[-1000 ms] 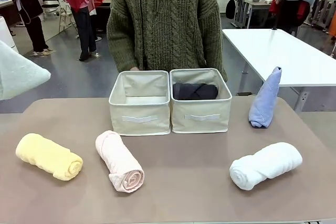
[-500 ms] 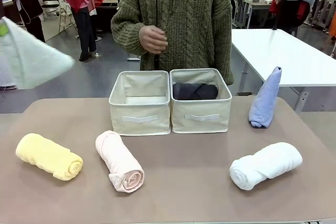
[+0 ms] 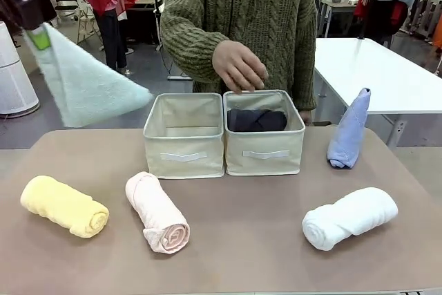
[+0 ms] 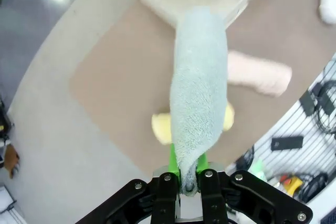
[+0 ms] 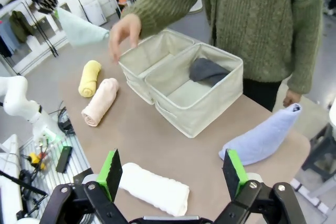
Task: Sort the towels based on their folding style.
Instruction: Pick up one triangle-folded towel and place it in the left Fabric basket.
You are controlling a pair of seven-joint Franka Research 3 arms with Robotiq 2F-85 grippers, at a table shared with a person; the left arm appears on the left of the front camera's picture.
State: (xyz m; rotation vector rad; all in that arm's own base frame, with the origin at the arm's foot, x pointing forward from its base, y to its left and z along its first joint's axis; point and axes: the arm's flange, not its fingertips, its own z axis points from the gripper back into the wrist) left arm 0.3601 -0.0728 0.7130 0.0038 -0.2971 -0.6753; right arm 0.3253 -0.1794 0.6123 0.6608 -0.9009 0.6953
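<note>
My left gripper (image 3: 36, 27) hangs high at the far left, shut on a corner of a pale teal towel (image 3: 90, 85) that droops toward the left bin (image 3: 184, 151). In the left wrist view the teal towel (image 4: 199, 98) hangs from the shut gripper (image 4: 188, 176) above the table. On the table lie a rolled yellow towel (image 3: 63, 206), a rolled pink towel (image 3: 157, 213) and a rolled white towel (image 3: 349, 217). A folded light blue towel (image 3: 349, 130) stands at the right. A dark grey towel (image 3: 257, 120) lies in the right bin (image 3: 265, 153). My right gripper (image 5: 172, 174) is open above the white towel (image 5: 155, 190).
A person in a green knit sweater stands behind the bins, one hand (image 3: 239, 67) hovering over the right bin's back rim. A white table (image 3: 373, 74) stands behind at the right. Bare brown tabletop (image 3: 242, 226) lies between the pink and white rolls.
My left gripper has carried the teal towel up and to the right, toward the bins. The person's hand has come forward and down over the right bin.
</note>
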